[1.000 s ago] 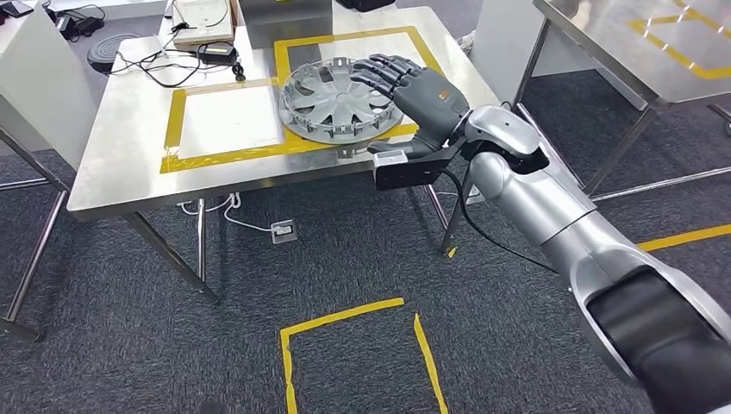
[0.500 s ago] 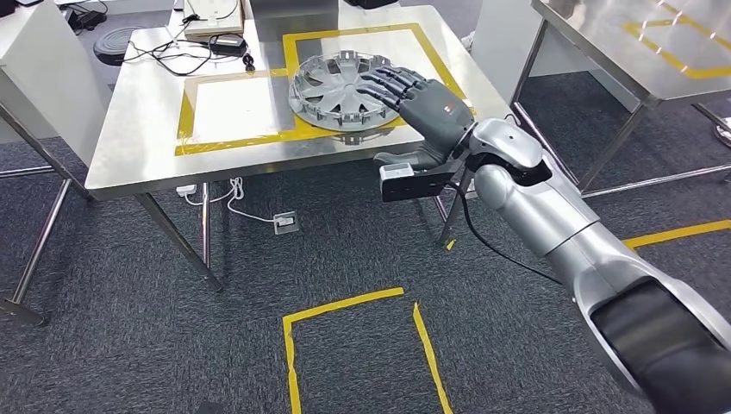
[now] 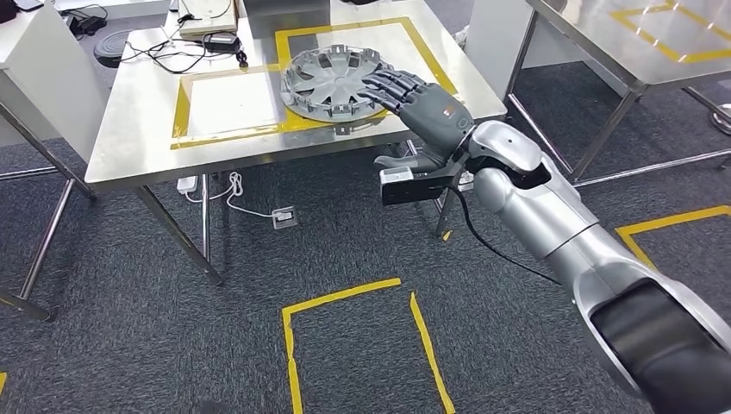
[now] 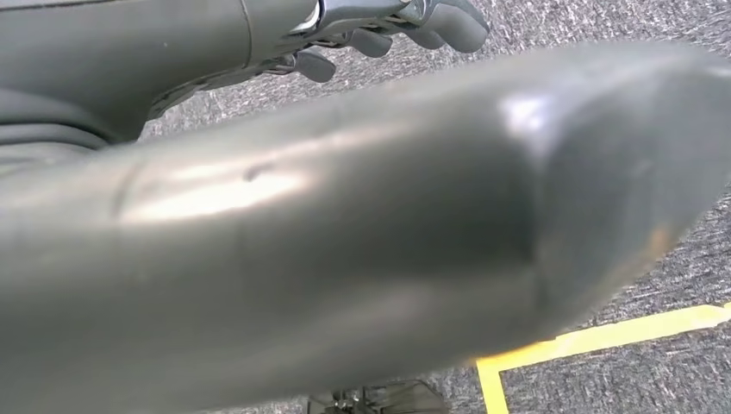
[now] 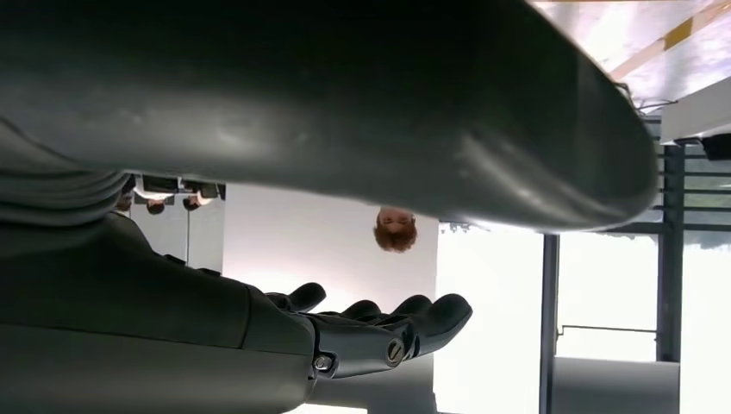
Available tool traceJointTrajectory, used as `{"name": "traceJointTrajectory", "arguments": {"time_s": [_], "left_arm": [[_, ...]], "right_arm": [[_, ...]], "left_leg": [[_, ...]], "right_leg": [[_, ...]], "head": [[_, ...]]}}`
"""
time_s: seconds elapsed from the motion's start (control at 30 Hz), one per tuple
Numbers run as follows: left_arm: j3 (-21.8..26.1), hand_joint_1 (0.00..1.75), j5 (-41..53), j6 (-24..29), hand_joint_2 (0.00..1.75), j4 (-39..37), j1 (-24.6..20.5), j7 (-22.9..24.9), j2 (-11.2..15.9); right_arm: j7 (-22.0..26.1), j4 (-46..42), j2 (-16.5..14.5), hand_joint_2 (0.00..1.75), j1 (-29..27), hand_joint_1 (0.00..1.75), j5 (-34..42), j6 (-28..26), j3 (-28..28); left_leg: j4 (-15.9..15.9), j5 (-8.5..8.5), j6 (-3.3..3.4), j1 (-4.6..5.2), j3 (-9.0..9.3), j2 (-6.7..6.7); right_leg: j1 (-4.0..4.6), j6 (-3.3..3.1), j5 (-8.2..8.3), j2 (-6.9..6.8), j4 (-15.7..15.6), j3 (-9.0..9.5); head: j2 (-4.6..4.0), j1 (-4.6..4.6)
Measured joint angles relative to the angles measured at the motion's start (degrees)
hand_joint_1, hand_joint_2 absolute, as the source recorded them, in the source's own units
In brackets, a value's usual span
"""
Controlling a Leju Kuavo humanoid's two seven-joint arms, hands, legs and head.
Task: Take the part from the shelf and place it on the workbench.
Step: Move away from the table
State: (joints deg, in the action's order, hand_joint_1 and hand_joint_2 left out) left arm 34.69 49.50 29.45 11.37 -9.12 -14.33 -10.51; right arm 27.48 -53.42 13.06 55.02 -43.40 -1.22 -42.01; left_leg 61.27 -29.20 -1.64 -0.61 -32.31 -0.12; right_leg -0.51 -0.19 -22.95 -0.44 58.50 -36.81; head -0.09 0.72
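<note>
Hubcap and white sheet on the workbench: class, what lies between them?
In the head view, a strip of yellow tape runs between the hubcap and the white sheet; the hubcap's rim overlaps it.

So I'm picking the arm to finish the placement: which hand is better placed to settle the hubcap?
Right. The right hand is already at the hubcap on the workbench; the left hand hangs over carpet.

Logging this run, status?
Right hand open, fingers over the rim of the silver plastic hubcap. Hubcap lies on the steel workbench. Left hand empty, fingers curled.
</note>
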Motion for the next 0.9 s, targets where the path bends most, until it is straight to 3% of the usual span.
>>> {"name": "traceJointTrajectory", "arguments": {"time_s": [0.03, 0.1, 0.17, 0.23, 0.3, 0.33, 0.37, 0.4, 0.47, 0.53, 0.6, 0.67, 0.7, 0.77, 0.83, 0.87, 0.9], "left_arm": [[0.00, 0.00, 0.02, -0.01, 0.00, -0.01, -0.02, -0.03, -0.01], [0.00, 0.00, 0.04, -0.02, 0.00, -0.01, 0.00, -0.07, -0.01], [0.00, 0.00, 0.05, -0.03, 0.00, 0.00, -0.01, -0.07, 0.02], [0.00, 0.00, 0.05, -0.03, 0.00, 0.00, -0.04, -0.08, 0.00], [0.00, 0.00, 0.05, -0.03, 0.00, 0.00, -0.01, -0.09, -0.02], [0.00, 0.00, 0.05, -0.03, 0.00, 0.00, 0.01, -0.09, -0.02], [0.01, 0.00, 0.05, -0.03, 0.00, 0.00, 0.01, -0.09, -0.01], [0.01, 0.00, 0.10, -0.03, 0.00, 0.00, 0.01, -0.09, 0.01], [0.01, 0.00, 0.26, -0.04, 0.00, 0.00, -0.01, -0.07, -0.03], [0.01, 0.00, 0.38, -0.05, 0.00, 0.00, -0.06, 0.05, -0.08], [0.01, 0.00, 0.40, -0.05, 0.00, -0.01, -0.08, 0.26, -0.12], [0.02, 0.00, 0.40, -0.05, 0.00, -0.02, -0.05, 0.37, -0.10], [0.02, 0.00, 0.40, -0.05, 0.00, -0.02, -0.04, 0.37, -0.08], [0.02, 0.00, 0.40, -0.03, 0.00, -0.02, -0.03, 0.30, -0.04], [0.02, 0.00, 0.40, 0.17, 0.87, -0.02, 0.01, 0.02, -0.01], [0.02, 0.00, 0.40, 0.36, 1.31, -0.02, 0.03, -0.12, 0.01], [0.02, 0.00, 0.40, 0.57, 1.75, -0.02, 0.04, -0.20, 0.01]], "right_arm": [[0.02, 0.00, -0.03, 0.00, 0.11, 0.00, -0.07, 0.00, 0.06], [0.06, 0.00, -0.15, 0.00, 0.20, 0.00, -0.20, 0.00, 0.15], [0.06, 0.01, -0.22, 0.00, 0.24, 0.00, -0.25, 0.00, 0.22], [0.04, 0.02, -0.21, 0.00, 0.33, 0.00, -0.25, 0.00, 0.30], [0.05, 0.03, -0.21, 0.00, 0.27, 0.00, -0.26, 0.01, 0.33], [0.05, 0.03, -0.22, 0.00, 0.16, 0.00, -0.27, 0.02, 0.33], [0.05, 0.04, -0.22, 0.00, 0.05, 0.00, -0.28, 0.03, 0.33], [0.06, 0.04, -0.23, 0.00, 0.03, 0.00, -0.29, 0.04, 0.33], [0.07, 0.04, -0.25, 0.00, 0.34, 0.00, -0.31, 0.04, 0.34], [0.11, 0.05, -0.34, 0.00, 0.87, 0.00, -0.30, 0.08, 0.41], [0.15, 0.09, -0.43, 0.00, 1.13, 0.00, -0.29, 0.18, 0.49], [0.15, 0.15, -0.54, 0.00, 1.21, 0.00, -0.29, 0.29, 0.50], [0.15, 0.19, -0.62, 0.00, 1.26, 0.00, -0.29, 0.33, 0.51], [0.10, 0.30, -0.79, 0.00, 1.31, 0.00, -0.30, 0.43, 0.52], [-0.05, 0.47, -0.84, 0.87, 1.23, 0.00, -0.27, 0.74, 0.52], [-0.18, 0.57, -0.85, 1.31, 1.16, 0.00, -0.17, 1.08, 0.52], [-0.32, 0.68, -0.85, 1.75, 1.10, 0.00, -0.01, 1.47, 0.53]], "left_leg": [[-1.52, 0.21, 0.39, 0.07, 0.73, -0.07], [-1.73, 0.60, 1.38, 0.25, 0.47, -0.19], [-1.84, 1.38, 2.29, 0.22, -0.03, -0.16], [-1.98, 2.26, 2.98, 0.11, -0.87, -0.12], [-1.91, 3.05, 3.24, 0.22, -1.98, -0.11], [-1.86, 3.44, 3.27, 0.29, -2.54, -0.11], [-1.79, 3.80, 3.27, 0.36, -3.06, -0.12], [-1.73, 4.13, 3.24, 0.42, -3.50, -0.12], [-1.66, 4.72, 3.04, 0.54, -4.09, -0.14], [-1.66, 5.31, 2.49, 0.61, -4.46, -0.12], [-1.84, 5.88, 1.76, 0.52, -4.66, -0.04], [-1.56, 5.69, 1.12, 0.48, -5.08, -0.02], [-0.41, 4.58, 0.83, 0.49, -5.65, -0.06], [5.37, 0.21, 0.28, 0.35, -7.83, -0.12], [12.03, -3.33, -0.19, 0.14, -9.75, -0.10], [13.26, -3.70, -0.33, 0.08, -9.66, -0.09], [12.25, -3.08, -0.41, 0.03, -8.46, -0.07]], "right_leg": [[0.08, 0.36, 0.26, 0.01, 0.11, -0.25], [0.10, 1.16, 0.93, 0.02, -0.05, -0.51], [-0.04, 1.85, 0.31, 0.13, 0.67, -0.99], [-0.13, 2.36, -3.40, 0.26, 5.53, -3.03], [-0.12, 2.65, -7.96, 0.30, 13.46, -5.93], [-0.11, 2.64, -9.14, 0.30, 16.10, -6.60], [-0.10, 2.51, -9.26, 0.30, 16.64, -6.15], [-0.05, 2.27, -8.44, 0.30, 14.82, -4.47], [0.25, 1.43, -6.10, 0.29, 6.64, 1.09], [0.75, 0.66, -4.99, 0.22, 0.94, 4.35], [1.12, 0.12, -4.56, 0.20, 0.16, 4.37], [0.85, -0.57, -3.66, 0.10, -0.25, 4.07], [0.63, -0.93, -3.15, 0.01, -0.51, 3.82], [0.38, -1.37, -2.33, -0.12, -0.73, 2.98], [0.34, -1.38, -1.66, -0.12, -0.68, 1.96], [0.31, -1.28, -1.33, -0.12, -0.64, 1.51], [0.26, -1.12, -1.04, -0.12, -0.56, 1.10]], "head": [[0.00, 0.03], [0.00, 0.08], [0.00, 0.09], [0.00, 0.14], [0.00, 0.16], [0.00, 0.16], [0.00, 0.16], [0.00, 0.16], [0.00, 0.15], [0.00, 0.14], [0.00, 0.16], [0.00, 0.17], [0.00, 0.11], [0.00, -0.01], [0.00, -0.04], [0.00, -0.04], [0.00, -0.04]]}}
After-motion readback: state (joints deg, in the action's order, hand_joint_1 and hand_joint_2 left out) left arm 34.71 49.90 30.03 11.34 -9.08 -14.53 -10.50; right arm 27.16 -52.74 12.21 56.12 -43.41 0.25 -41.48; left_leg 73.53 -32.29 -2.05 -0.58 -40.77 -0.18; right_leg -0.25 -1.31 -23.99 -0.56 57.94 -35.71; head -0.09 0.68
